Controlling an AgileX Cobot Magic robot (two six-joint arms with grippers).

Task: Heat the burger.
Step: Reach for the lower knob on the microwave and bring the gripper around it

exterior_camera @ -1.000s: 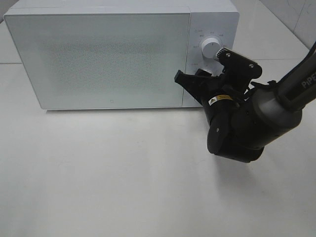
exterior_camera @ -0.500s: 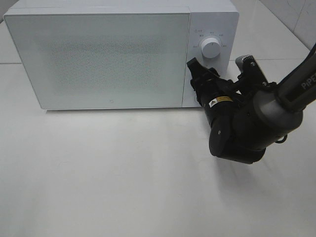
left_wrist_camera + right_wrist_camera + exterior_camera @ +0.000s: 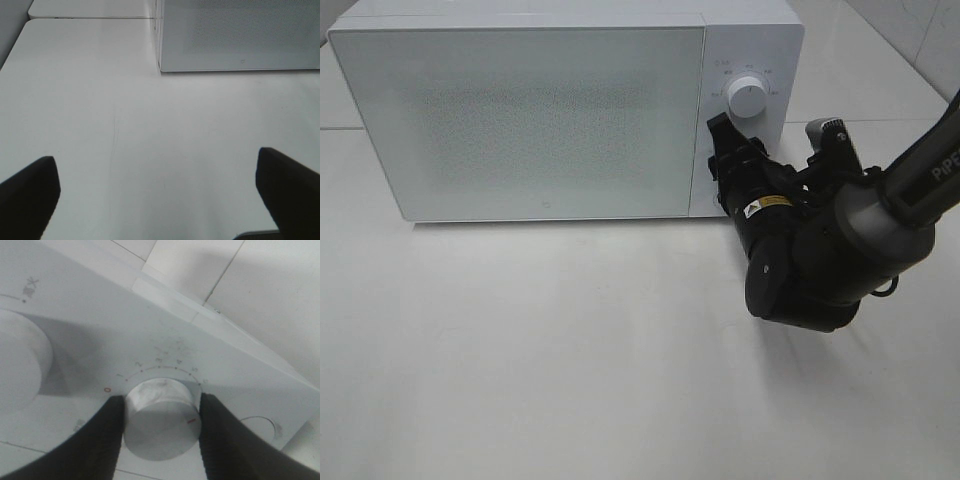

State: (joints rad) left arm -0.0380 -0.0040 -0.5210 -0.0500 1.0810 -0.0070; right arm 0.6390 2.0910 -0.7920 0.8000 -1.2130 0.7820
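Note:
The burger is out of view; the white microwave (image 3: 530,120) stands with its door closed. My right gripper (image 3: 728,160) presses against the control panel below the upper dial (image 3: 748,98). In the right wrist view its two dark fingers (image 3: 100,440) sit tight against both sides of the lower timer knob (image 3: 160,422), so the right gripper (image 3: 161,415) is shut on it. A red mark on the knob shows beside one finger. My left gripper (image 3: 160,200) hangs open over bare table, with the microwave's corner (image 3: 165,60) some way ahead of it.
The white table (image 3: 570,350) spreads in front of the microwave. The bulky right arm (image 3: 820,260) occupies the space off the microwave's front right corner. The left arm does not show in the exterior high view.
My right wrist has rolled on the knob: the fingers, spread sideways a second ago, now stand turned, with one pointing up along the panel. The left gripper has not moved.

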